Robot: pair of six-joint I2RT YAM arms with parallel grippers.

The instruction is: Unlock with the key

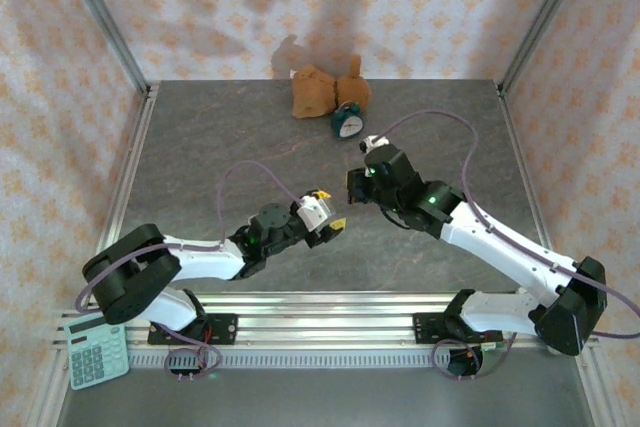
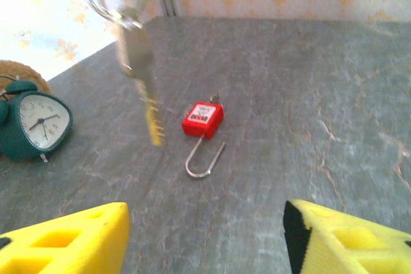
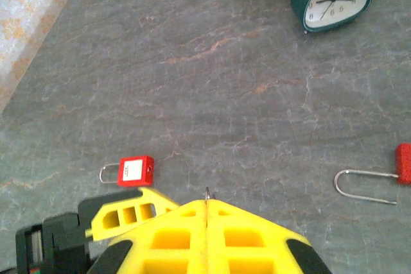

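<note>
Plainly, the red, long-shackled padlock (image 2: 202,120) lies flat.

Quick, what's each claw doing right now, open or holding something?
Left gripper: open, holding nothing.
Right gripper: shut, apparently on the key ring, key dangling.

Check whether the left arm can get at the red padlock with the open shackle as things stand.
Probably yes. The left pincer stands open, aimed at the red padlock, with bare table between them. The hanging key sits left of that line, not across it.
</note>
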